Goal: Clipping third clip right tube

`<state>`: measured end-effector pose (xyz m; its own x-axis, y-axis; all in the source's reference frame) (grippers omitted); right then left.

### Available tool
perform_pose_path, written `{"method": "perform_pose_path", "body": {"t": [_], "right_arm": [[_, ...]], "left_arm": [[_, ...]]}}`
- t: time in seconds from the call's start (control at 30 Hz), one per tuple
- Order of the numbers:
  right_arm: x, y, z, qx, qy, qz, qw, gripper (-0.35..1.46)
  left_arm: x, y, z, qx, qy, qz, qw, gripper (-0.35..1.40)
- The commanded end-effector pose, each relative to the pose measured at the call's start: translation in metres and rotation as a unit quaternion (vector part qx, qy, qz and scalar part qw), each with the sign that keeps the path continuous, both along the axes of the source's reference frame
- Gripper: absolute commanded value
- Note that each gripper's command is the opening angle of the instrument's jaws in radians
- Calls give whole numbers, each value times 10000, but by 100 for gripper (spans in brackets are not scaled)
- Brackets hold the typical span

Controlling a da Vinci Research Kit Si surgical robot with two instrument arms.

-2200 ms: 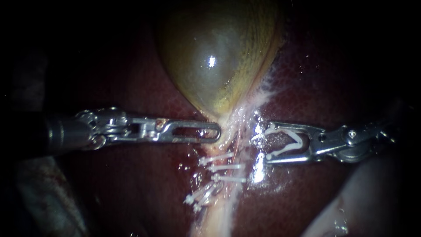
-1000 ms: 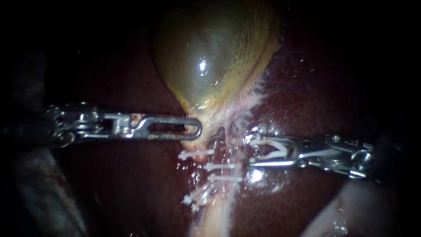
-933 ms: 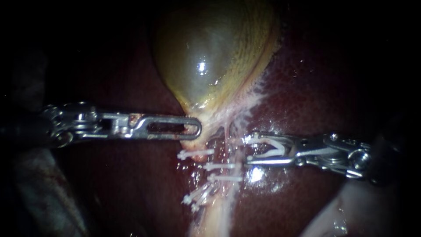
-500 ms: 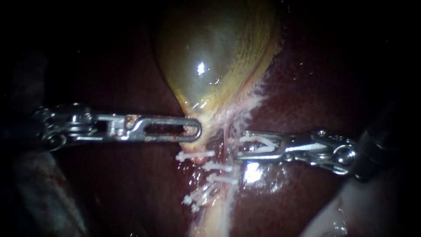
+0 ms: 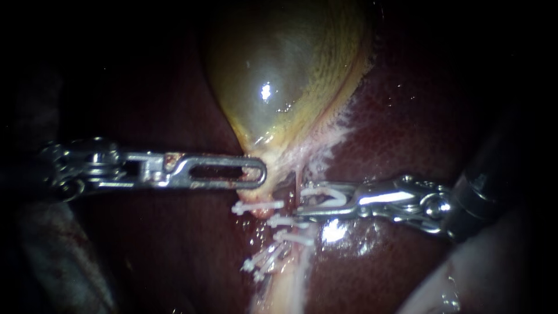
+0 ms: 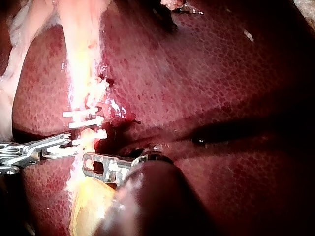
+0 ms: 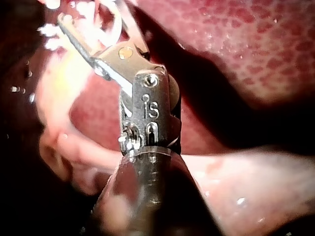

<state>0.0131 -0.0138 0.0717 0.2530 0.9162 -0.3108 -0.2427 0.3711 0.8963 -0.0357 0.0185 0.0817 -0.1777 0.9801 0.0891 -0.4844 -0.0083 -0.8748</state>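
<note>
The yellow-green gallbladder tapers down to its neck. My left instrument is shut on that neck and holds it to the left; the left wrist view shows the same jaws over yellow tissue. My right instrument carries a white clip in its open jaws. The jaw tips straddle the thin right tube just below the neck. Three white clips cross the tubes nearby. In the right wrist view the jaws reach into pale tissue.
Dark red liver surrounds the gallbladder. More white clips sit lower on the pale stalk. A pale fold of tissue lies under the right shaft.
My right instrument has moved left with its clip until the jaw tips reach around the tube, and the jaw gap looks narrower. The left instrument drew the neck left, then held still.
</note>
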Motion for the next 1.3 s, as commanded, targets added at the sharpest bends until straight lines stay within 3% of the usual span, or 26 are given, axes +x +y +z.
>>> {"method": "perform_pose_path", "body": {"t": [0.03, 0.3, 0.73, 1.3], "right_arm": [[0, 1, 1, 26, 0, 11, 10000, 57], [3, 6, 8, 229, -23, 67, 9997, 55], [10, 15, 13, 370, -42, -149, 9992, 49], [18, 22, 17, 394, -74, -177, 9990, 45]], "left_arm": [[0, 0, 0, -1, -1, 0, 10000, -35], [0, 0, 0, 0, -1, 0, 10000, -35], [0, 0, 0, 0, -1, 0, 10000, -35], [0, 0, 0, 0, -1, -1, 10000, -35]]}}
